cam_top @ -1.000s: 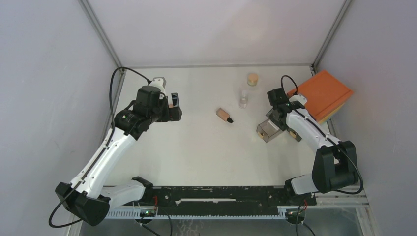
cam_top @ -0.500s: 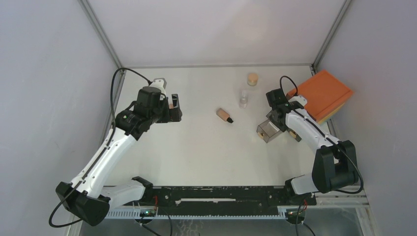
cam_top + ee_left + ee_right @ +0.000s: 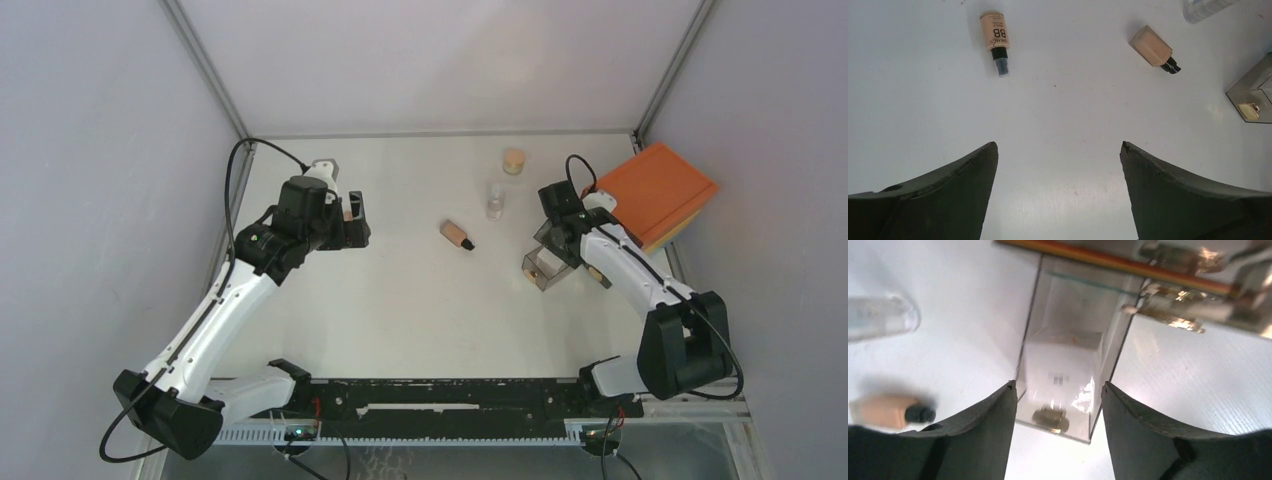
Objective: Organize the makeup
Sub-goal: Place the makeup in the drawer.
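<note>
**Right tool astride the drawer, left tool wide over the table**

The white table (image 3: pixel 420 320) stands between plain grey walls, with the orange-topped box (image 3: pixel 655 190) at its right edge. My left tool (image 3: pixel 1059 145) hangs wide and empty. The BB tube (image 3: pixel 994 37) lies ahead to its left and the peach bottle (image 3: pixel 1153 47) ahead to its right, both well apart from it. My right tool (image 3: pixel 1058 385) flanks the clear drawer (image 3: pixel 1073 325); I cannot tell whether it grips. Since a second ago my right wrist has shifted slightly toward the far left; the bottles have stayed.
</note>
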Controlling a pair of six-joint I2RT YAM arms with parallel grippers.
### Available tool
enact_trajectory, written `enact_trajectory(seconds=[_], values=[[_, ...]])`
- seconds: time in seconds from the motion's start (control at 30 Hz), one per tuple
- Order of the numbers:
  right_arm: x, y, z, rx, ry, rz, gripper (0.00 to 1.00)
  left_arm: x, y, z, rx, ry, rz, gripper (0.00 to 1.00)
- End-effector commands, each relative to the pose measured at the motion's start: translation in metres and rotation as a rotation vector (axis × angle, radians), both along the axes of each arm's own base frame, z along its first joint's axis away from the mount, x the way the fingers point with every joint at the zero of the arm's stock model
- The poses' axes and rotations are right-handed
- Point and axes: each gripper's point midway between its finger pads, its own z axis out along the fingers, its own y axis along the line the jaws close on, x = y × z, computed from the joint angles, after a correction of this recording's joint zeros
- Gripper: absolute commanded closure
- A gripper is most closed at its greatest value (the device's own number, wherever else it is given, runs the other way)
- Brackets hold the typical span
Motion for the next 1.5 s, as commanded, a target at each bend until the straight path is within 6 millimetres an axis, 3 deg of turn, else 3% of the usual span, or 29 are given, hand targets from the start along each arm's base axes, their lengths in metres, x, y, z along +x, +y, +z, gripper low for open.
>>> enact_trajectory(seconds=[0.0,0.17,0.2,0.27,0.33,0.43,0.83,0.97,1.23,1.33,1.47], values=[[-0.001,0.025,0.023,0.046,-0.066,0.166,0.29,0.005,-0.001,0.003,-0.013,-0.027,-0.005,0.05],[-0.009,0.03,0.026,0.009,-0.067,0.25,0.31,0.006,-0.003,0.004,-0.017,-0.026,-0.01,0.05],[-0.01,0.033,0.024,0.011,-0.066,0.281,0.37,0.006,-0.003,0.005,-0.018,-0.029,-0.01,0.05],[-0.013,0.037,0.018,0.015,-0.052,0.329,0.64,0.006,-0.003,0.004,-0.017,-0.029,-0.009,0.05],[-0.017,0.035,0.011,0.017,-0.031,0.347,0.83,0.005,-0.002,0.004,-0.015,-0.028,-0.008,0.05],[-0.02,0.032,-0.002,0.042,0.015,0.367,0.93,0.004,-0.001,0.002,-0.013,-0.026,-0.004,0.05],[-0.025,0.047,-0.037,0.154,0.164,0.55,0.95,0.004,0.0,0.001,-0.01,-0.024,0.005,0.05],[-0.023,0.032,-0.05,0.113,0.239,0.52,0.98,0.004,0.0,0.002,-0.013,-0.024,0.005,0.05],[0.018,-0.05,-0.01,-0.323,0.175,0.209,1.0,0.007,-0.003,0.002,-0.02,-0.018,-0.003,0.05],[0.026,-0.047,-0.001,-0.308,0.142,0.211,1.0,0.007,-0.002,0.004,-0.015,-0.023,0.001,0.05],[0.023,-0.014,0.002,-0.215,0.082,0.324,1.0,0.006,-0.001,0.005,-0.014,-0.026,0.008,0.05]])
